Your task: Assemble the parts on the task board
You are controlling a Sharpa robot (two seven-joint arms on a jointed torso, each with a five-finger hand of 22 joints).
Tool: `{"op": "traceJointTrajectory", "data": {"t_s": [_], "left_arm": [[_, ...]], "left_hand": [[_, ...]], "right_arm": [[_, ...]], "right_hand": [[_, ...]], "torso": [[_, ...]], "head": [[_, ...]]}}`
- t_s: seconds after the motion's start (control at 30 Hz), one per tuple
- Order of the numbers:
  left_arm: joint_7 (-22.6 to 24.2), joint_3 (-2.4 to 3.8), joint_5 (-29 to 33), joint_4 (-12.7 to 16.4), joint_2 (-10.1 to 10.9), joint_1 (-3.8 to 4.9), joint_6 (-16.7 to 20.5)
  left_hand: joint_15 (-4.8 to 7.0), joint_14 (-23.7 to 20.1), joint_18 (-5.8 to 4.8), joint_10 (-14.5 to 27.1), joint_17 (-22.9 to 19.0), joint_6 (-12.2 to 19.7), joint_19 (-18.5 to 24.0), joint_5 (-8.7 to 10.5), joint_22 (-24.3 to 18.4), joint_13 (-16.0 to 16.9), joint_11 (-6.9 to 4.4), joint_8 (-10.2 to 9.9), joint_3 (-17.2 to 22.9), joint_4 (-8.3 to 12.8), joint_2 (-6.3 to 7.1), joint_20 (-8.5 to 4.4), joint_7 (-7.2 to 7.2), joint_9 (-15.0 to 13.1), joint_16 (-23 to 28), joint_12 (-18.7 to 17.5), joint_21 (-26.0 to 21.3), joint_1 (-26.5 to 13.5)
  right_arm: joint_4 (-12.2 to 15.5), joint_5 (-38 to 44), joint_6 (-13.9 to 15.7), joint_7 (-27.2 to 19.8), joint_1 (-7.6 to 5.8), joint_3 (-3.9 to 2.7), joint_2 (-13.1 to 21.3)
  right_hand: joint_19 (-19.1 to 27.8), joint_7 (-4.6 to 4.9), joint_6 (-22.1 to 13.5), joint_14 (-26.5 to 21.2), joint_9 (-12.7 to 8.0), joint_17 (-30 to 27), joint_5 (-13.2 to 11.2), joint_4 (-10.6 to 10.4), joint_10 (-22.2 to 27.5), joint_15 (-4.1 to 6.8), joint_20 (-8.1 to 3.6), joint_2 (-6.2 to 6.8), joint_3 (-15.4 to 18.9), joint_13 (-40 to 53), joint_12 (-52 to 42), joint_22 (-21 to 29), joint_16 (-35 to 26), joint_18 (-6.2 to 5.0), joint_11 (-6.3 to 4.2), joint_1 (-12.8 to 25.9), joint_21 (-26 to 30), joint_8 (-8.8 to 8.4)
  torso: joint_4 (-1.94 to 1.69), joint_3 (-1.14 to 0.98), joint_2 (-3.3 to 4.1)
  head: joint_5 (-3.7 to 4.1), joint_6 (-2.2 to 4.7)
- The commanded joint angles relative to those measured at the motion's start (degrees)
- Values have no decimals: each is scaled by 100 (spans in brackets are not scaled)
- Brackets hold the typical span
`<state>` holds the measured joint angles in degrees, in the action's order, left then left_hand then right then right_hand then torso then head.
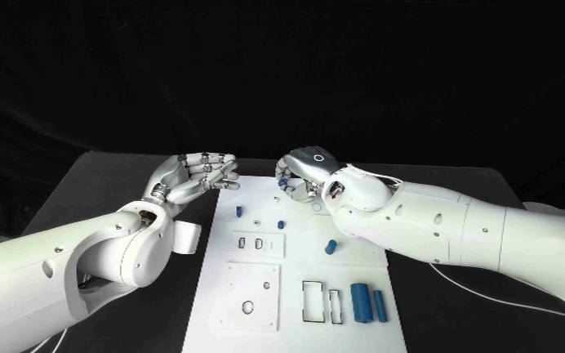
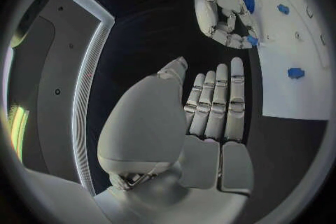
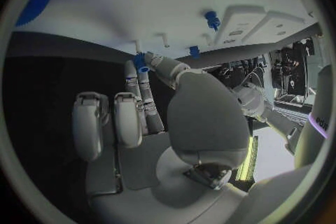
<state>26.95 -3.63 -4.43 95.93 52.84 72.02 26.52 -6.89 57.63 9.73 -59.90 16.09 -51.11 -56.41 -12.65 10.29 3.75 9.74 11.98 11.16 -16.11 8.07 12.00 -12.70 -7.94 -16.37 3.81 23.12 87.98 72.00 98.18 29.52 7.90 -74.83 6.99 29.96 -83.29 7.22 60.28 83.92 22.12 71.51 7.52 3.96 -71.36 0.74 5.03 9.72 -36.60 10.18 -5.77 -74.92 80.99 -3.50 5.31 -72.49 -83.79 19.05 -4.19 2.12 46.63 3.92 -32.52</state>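
The black surface (image 1: 117,173) is carrying the white task board (image 1: 295,288) at center. Blue parts are lying toward 5 o'clock. The right hand (image 1: 300,177) is pinching a small blue part (image 3: 140,61) at 12 o'clock; the left hand (image 1: 200,175), fingers apart, is holding nothing at 11 o'clock.

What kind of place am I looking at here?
Probably a robot test bench or lab: a black table against a dark backdrop, a white task board with small blue parts, and two robot arms over it.

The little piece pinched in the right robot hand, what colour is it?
Blue. The little piece shows best in the right wrist view.
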Motion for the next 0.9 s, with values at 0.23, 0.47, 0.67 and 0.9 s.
{"op": "traceJointTrajectory", "data": {"t_s": [0.23,0.47,0.67,0.9], "left_arm": [[15,6,-24,9,-18,8,-104],[12,6,-24,7,-17,9,-103],[10,6,-24,10,-18,10,-109],[0,6,-24,11,-20,15,-119]], "left_hand": [[1,-28,58,36,7,45,-14,38,9,-7,-1,-33,25,7,32,-1,10,8,21,-23,30,0],[1,-28,58,36,7,45,-14,38,9,-7,-1,-33,25,7,32,-1,10,8,21,-23,30,0],[-1,-32,57,48,11,52,-11,40,10,-7,2,-38,27,10,32,0,7,10,26,-25,34,2],[-3,-35,56,54,13,56,-9,41,10,-8,4,-40,28,11,32,1,5,10,29,-26,35,2]], "right_arm": [[-127,13,-136,-58,44,0,-80],[-217,11,-210,-60,76,1,-126],[-334,10,-205,-55,89,2,-191],[-420,-3,-169,-74,93,2,-260]], "right_hand": [[-30,-10,-39,286,235,-1,5,-6,-217,36,2,-158,-1,-2,4,-498,19,116,-217,-100,-17,40],[-21,-12,-48,286,246,-3,2,-7,-213,35,3,-143,6,3,9,-487,20,113,-216,-87,-10,42],[7,-5,-101,280,265,-25,-6,-27,-168,26,10,-123,9,11,44,-455,15,104,-204,-47,11,26],[65,47,-268,258,288,-89,-41,-85,14,-28,51,-59,-14,2,167,-396,-8,89,-136,50,56,-56]], "torso": [[-9,4,17],[-11,9,25],[-2,11,32],[-21,16,34]], "head": [[-12,-8],[-13,-21],[-28,-6],[-5,13]]}}
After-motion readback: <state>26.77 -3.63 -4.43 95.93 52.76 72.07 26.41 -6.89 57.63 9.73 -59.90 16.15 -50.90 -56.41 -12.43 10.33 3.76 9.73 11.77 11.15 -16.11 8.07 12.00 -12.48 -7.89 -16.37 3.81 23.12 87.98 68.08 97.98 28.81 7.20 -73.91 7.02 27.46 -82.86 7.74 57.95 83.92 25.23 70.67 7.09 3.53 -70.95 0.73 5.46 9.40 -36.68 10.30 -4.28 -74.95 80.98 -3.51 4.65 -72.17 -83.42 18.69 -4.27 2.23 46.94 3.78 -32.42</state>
